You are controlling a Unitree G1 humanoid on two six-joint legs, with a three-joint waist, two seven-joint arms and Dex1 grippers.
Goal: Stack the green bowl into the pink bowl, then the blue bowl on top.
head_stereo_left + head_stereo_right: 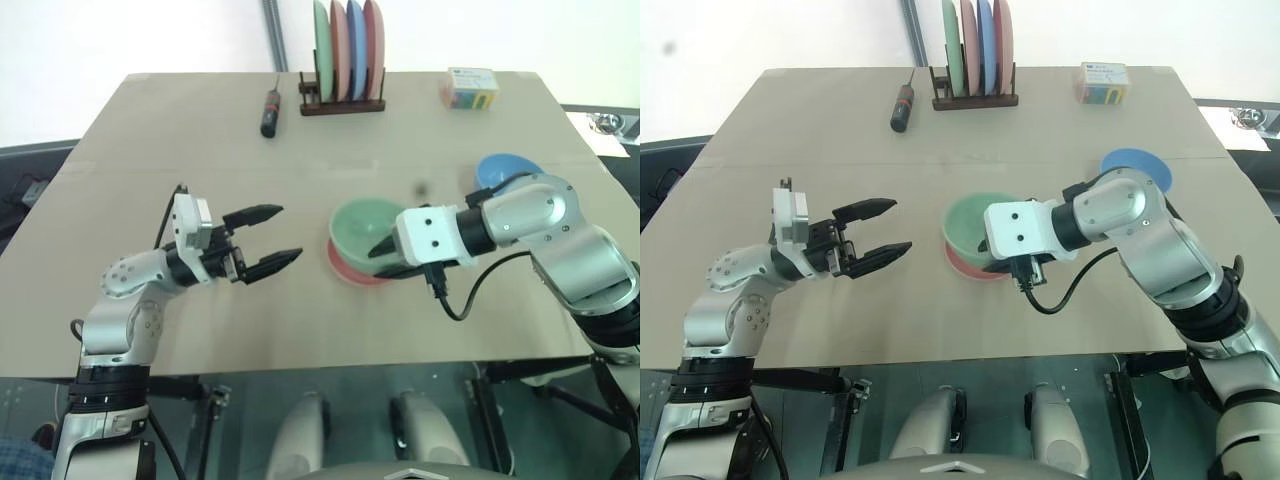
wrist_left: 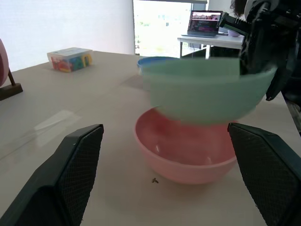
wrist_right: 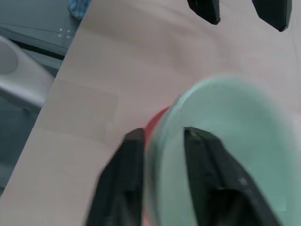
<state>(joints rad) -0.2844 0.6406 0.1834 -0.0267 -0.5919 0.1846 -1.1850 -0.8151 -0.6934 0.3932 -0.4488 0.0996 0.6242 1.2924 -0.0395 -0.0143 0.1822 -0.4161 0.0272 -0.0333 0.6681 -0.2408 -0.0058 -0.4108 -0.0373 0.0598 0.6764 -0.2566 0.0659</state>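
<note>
No brand name or readable writing is seen on any object; the small box (image 1: 470,87) at the far right of the desk (image 1: 150,150) carries coloured print that cannot be made out. A wooden rack (image 1: 343,104) at the far centre holds four upright plates (image 1: 347,48), green, pink, blue and pink from left to right. A dark screwdriver (image 1: 270,111) with a red band lies just left of the rack.

The pink bowl (image 2: 186,157) rests on the desk near the centre. The green bowl (image 1: 365,228) is seen tilted directly above it, its lower edge inside the pink rim, blurred in the left wrist view. The right gripper (image 3: 162,155) is placed over the near right rim of the green bowl, one finger inside and one outside; the jaws straddle the wall, but whether they are clamped or slack cannot be told. The blue bowl (image 1: 508,172) sits farther right, partly hidden behind the right arm (image 1: 540,225).

The left gripper (image 1: 268,238) is held level above the desk left of the bowls, jaws wide apart and empty, pointed toward them. A laptop (image 2: 204,22) is visible on a separate table in the background.
</note>
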